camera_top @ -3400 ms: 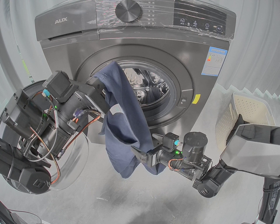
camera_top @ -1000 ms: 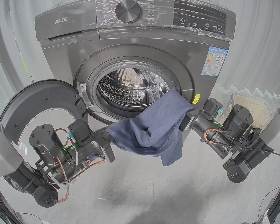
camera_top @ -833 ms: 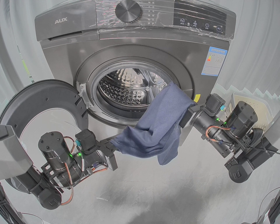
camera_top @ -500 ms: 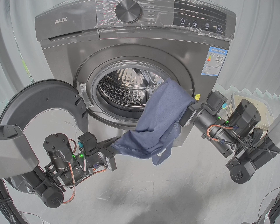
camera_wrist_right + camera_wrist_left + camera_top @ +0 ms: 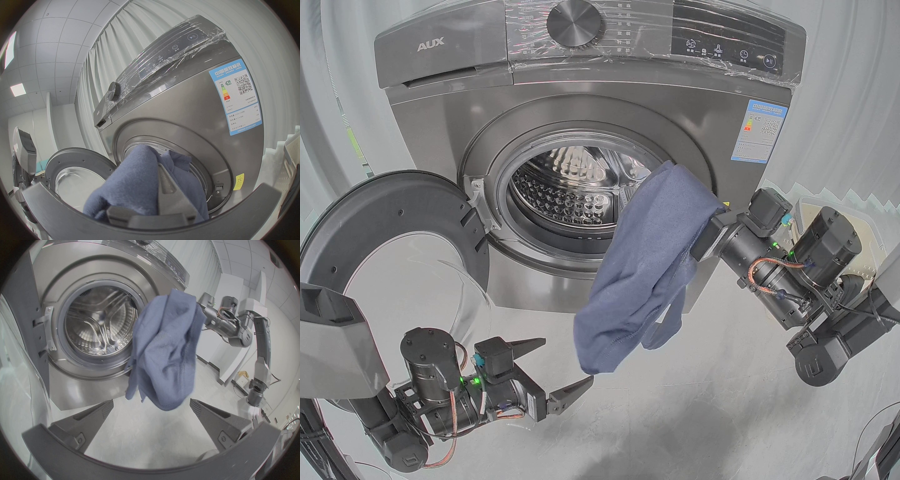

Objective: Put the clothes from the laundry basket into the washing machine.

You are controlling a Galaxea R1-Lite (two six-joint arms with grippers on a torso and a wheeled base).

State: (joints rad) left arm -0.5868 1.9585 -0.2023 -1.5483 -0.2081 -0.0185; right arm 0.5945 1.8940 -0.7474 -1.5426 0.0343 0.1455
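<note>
Dark blue garment [image 5: 640,275] hangs bunched from the right gripper [image 5: 705,234]. The top fold is draped over its fingers [image 5: 170,190], which are clamped shut on the cloth (in the right wrist view 1 finger pokes out of the folds, the other is buried). The rest of the fabric drops well below those fingers in a long loose tail. The tail's low end sits just beyond the tips of the left gripper [image 5: 565,362]. From the left wrist camera it lines up with the gap between the 2 fingers [image 5: 90,418], and it looks apart from them, no contact seen. The left fingers are spread wide with nothing in them, pointing toward the machine. Past the right fingers, on the side the cloth covers, is the open round mouth of the washing machine [image 5: 581,94]. The garment overlaps the near rim of the mouth in the head view; can't tell if it touches. The steel drum [image 5: 569,187] shows through the opening. The door [image 5: 394,219] is swung fully out, above and behind the left fingers. The cream laundry basket [image 5: 870,230] stands behind the right arm, away from the fingertips. Grey floor [image 5: 675,425] lies under both grippers.
</note>
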